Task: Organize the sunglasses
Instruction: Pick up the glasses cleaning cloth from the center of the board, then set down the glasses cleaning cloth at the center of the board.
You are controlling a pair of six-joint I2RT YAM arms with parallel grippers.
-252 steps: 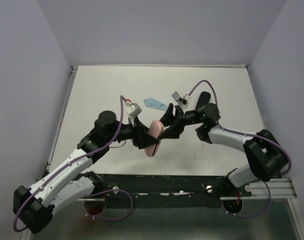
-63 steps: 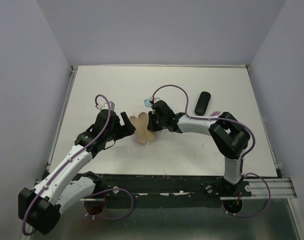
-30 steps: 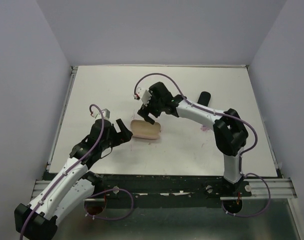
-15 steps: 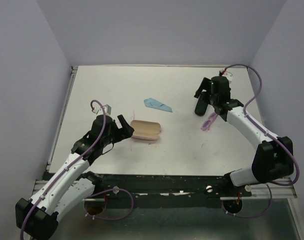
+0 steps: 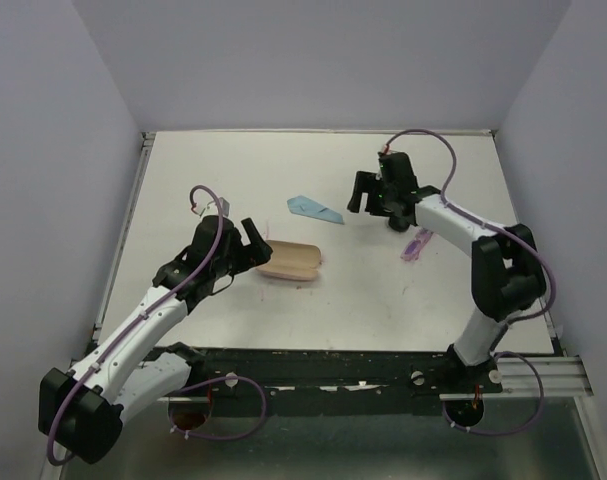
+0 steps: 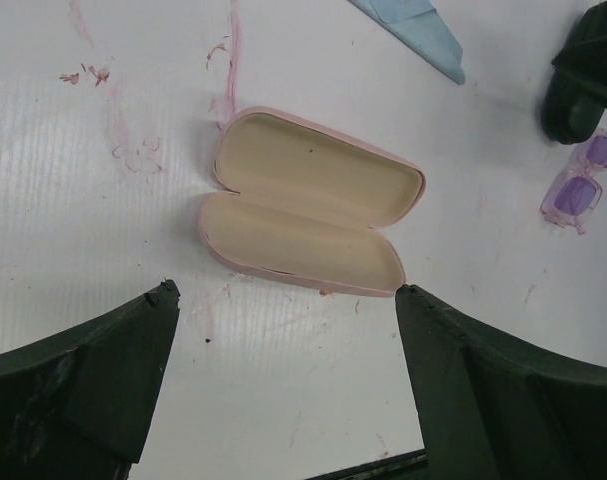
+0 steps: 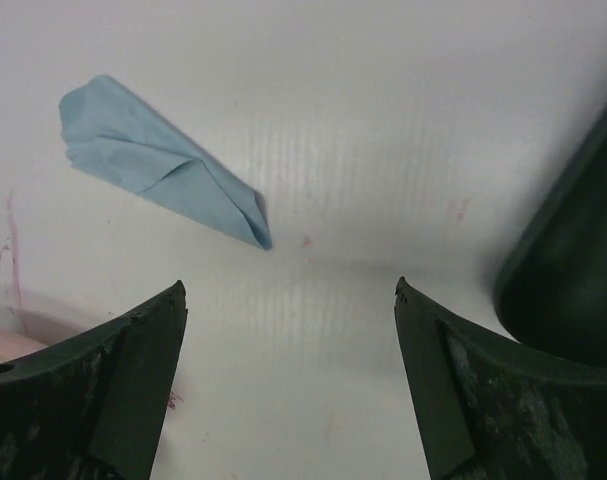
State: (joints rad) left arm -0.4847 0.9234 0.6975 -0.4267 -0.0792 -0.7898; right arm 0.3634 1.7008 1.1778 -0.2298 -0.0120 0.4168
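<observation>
Two grippers stand spread and empty from above: left gripper beside the open pink case, right gripper near the pale purple sunglasses. Left wrist view: those sunglasses lie on the table just beside a black case. Right wrist view: wide-apart fingers frame a blue cloth.

The overhead camera looks down from high behind the near edge over the whole white table. The left wrist camera looks steeply down, close above the open pink case, catching the purple sunglasses too. The right wrist camera sits nearer the blue cloth, which shows in all three views.
</observation>
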